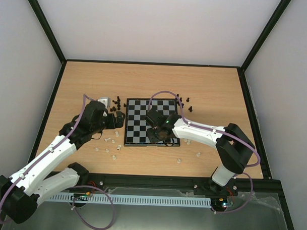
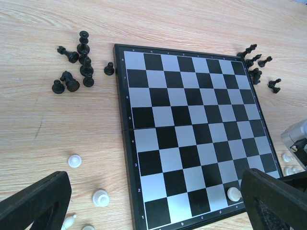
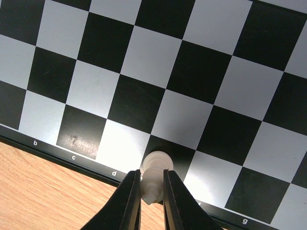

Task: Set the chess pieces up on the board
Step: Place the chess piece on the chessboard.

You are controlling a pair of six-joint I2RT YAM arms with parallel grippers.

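Where the board (image 3: 153, 52) meets its lettered near border, the right gripper (image 3: 152, 191) is clenched on one cream-white chess piece (image 3: 157, 164), which sits between its fingers over a dark edge square. The left gripper (image 2: 158, 194) hangs with its jaws spread wide near the board's left edge, grasping nothing.

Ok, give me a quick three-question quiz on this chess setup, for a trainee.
1. True or false: some black pieces already stand on the board.
2. What does the right gripper hold? A) a black piece B) a white piece C) nothing
3. Which gripper is open?
Key: 1 false, they lie off the board, past two of its corners. 2 B, clamped just above the board near its edge. 3 the left gripper.
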